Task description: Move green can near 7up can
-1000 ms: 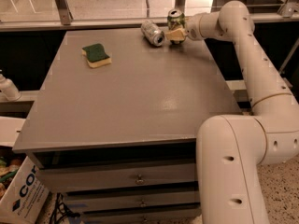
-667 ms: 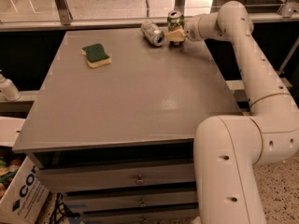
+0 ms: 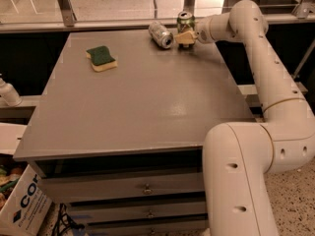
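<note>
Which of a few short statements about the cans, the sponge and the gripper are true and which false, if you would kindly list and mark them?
1. The green can stands upright. True.
2. The 7up can stands upright. False: it lies on its side.
3. The sponge lies between the two cans. False: it lies well apart from them, further left in the camera view.
4. The gripper is at the green can's base, near the table's far edge. True.

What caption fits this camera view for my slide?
Gripper at the upright green can, beside the tipped 7up can, at the far edge of the table.
</note>
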